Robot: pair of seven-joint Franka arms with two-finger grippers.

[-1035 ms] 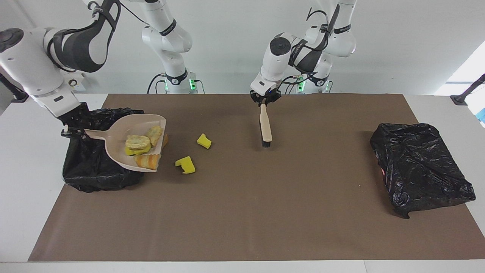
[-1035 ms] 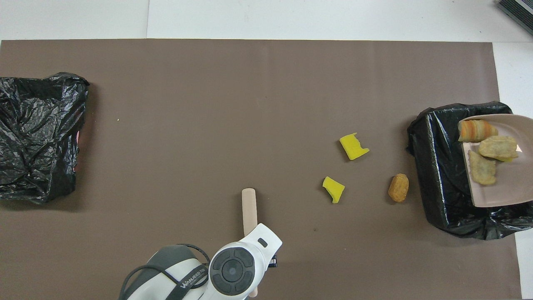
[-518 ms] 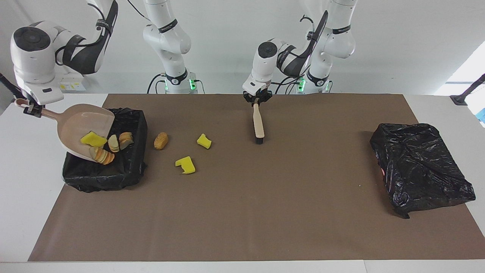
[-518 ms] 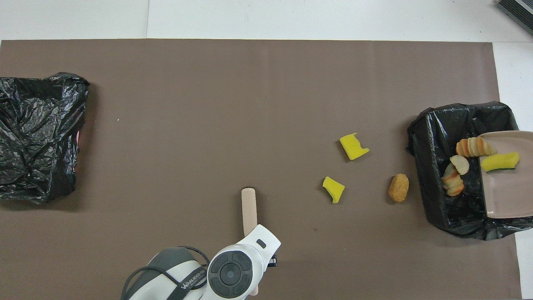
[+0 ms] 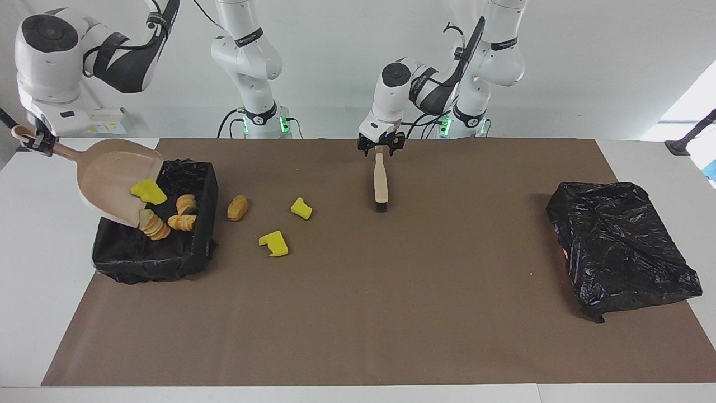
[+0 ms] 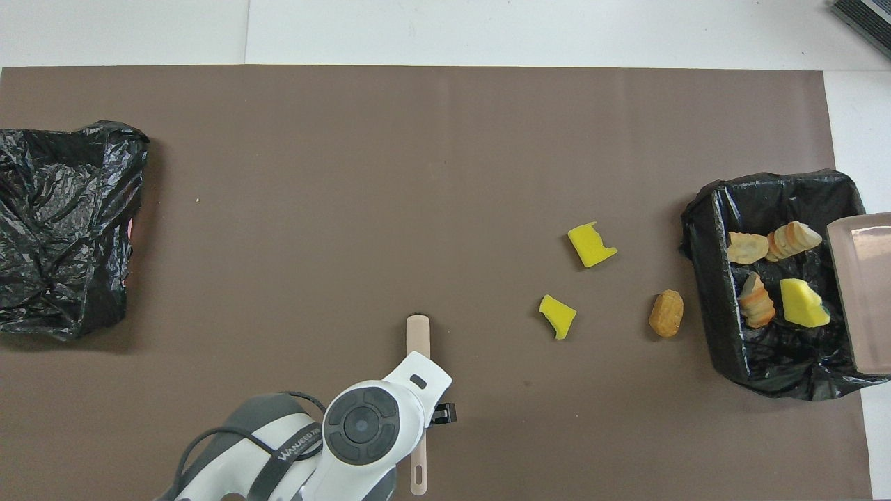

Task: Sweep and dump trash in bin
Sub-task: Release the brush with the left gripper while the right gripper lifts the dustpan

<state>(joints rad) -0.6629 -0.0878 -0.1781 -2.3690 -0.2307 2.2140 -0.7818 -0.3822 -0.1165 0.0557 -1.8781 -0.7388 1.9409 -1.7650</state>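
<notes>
Right gripper clamps tilted dustpan over bin; left gripper, fingers parted above brush, is nearer the leftover trash lying bin-ward of it.

Dustpan cut off at overhead view's 3 o'clock edge; its handle and right gripper out of that view. Left wrist hides the brush handle's mid part in overhead view.
</notes>
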